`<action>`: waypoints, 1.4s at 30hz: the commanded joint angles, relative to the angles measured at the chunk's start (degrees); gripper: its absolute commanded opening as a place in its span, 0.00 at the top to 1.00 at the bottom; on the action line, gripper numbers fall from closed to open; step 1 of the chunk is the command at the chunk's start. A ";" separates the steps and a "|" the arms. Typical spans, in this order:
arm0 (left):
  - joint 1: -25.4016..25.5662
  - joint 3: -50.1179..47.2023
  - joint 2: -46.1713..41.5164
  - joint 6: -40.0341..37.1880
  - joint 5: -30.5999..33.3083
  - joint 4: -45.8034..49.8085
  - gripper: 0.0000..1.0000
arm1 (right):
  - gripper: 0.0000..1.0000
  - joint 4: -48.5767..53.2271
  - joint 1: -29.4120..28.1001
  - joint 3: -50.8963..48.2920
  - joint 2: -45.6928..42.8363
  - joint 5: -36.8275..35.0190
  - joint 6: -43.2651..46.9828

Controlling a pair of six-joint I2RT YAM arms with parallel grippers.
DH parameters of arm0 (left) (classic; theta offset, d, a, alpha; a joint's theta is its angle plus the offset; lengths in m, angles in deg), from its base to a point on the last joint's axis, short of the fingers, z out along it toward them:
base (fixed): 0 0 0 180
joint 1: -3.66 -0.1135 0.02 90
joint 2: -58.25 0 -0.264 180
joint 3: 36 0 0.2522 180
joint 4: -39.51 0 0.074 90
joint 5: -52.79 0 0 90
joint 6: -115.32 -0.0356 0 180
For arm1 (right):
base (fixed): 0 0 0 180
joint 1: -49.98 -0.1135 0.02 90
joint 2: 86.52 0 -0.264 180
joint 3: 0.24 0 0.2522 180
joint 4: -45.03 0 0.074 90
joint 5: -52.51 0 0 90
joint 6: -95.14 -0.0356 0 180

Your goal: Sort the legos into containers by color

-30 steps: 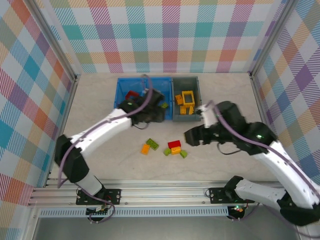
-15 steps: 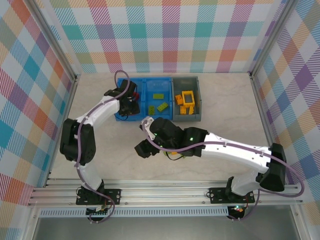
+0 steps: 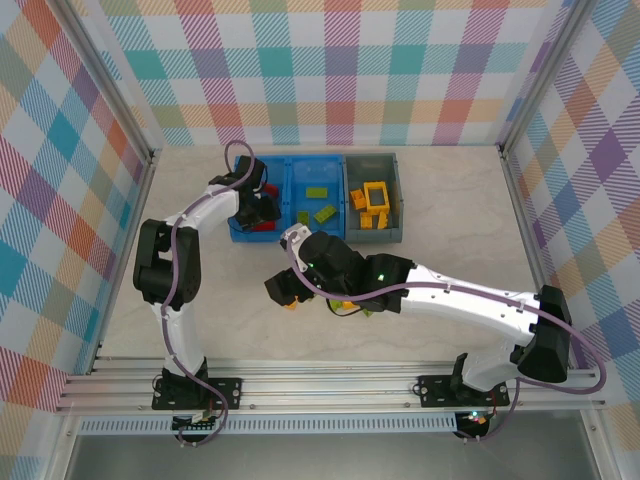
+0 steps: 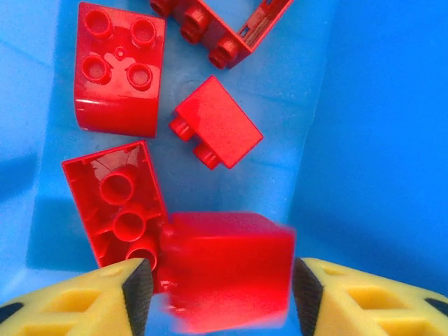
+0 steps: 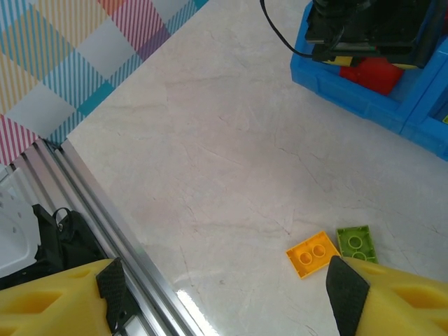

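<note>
Pale marbled bench (image 5: 210, 154) lies under plaid walls. My left fingers (image 4: 140, 287) are spread, a blurred red brick (image 4: 224, 269) between them, over other red legos (image 4: 119, 70) in the blue bin (image 4: 378, 140). My right fingers (image 5: 346, 290) gape wide above an orange brick (image 5: 313, 255) just beside a green brick (image 5: 355, 243). Overhead, the grey bin (image 3: 391, 190) holds yellow pieces (image 3: 374, 205).

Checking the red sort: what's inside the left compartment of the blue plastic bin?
Only red plastic bricks: four lying on its blue floor, and a fifth, blurred, between the fingers of the left gripper. In the top view that gripper covers much of the compartment.
</note>
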 commanded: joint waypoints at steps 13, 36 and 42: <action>-0.11 -3.00 -15.63 1.60 -0.91 0.71 0.34 | 0.27 15.00 2.75 -5.76 -3.25 -11.95 -12.68; 40.21 -46.46 -75.45 21.38 12.51 0.54 0.32 | 0.19 21.28 13.19 -15.88 -3.36 -0.06 -6.66; 40.98 -43.84 -75.91 21.24 16.35 5.29 0.32 | 0.22 20.32 14.89 -14.13 -0.48 6.60 1.55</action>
